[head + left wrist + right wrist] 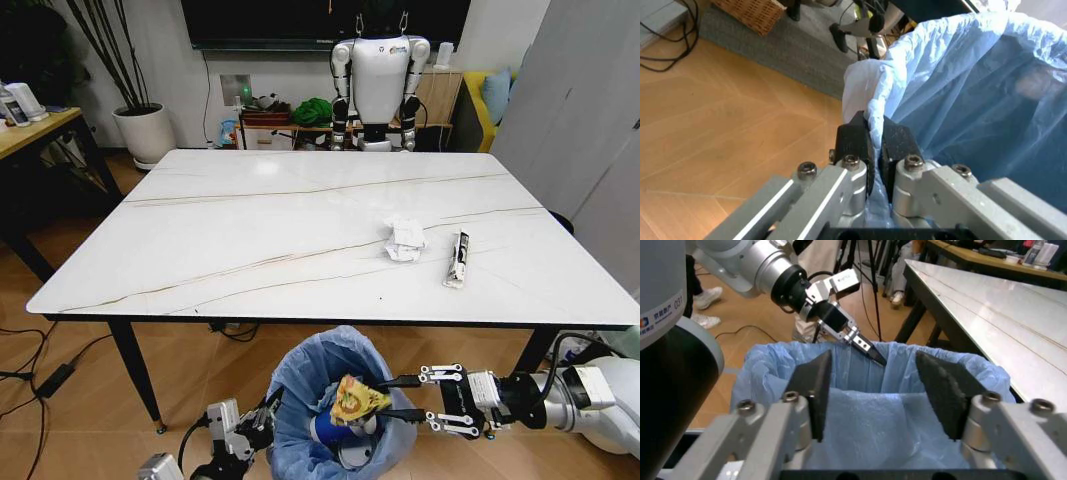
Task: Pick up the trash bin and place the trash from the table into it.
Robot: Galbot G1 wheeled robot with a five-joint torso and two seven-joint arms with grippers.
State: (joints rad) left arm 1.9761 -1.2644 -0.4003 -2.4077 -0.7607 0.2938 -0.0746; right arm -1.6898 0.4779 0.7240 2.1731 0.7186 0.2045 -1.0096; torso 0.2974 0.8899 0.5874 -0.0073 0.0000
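white plant pot (146,133), wooden desk (30,130), wicker basket (750,13)

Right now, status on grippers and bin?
Left gripper shut on blue-bagged round trash bin rim. Right gripper open above it. Crumpled white paper wad on marble table.

One bin, one table, two pieces of litter on the tabletop.

A single round bin lined with crinkly translucent blue plastic (340,400) holds one crumpled yellow wrapper (356,398) and one blue cup (335,430). One white marble-look rectangular table (250,230) carries one crumpled white paper wad (405,238) and one flattened white tube-like wrapper (458,258). Two metal grippers (400,398) (262,418) flank the bin.
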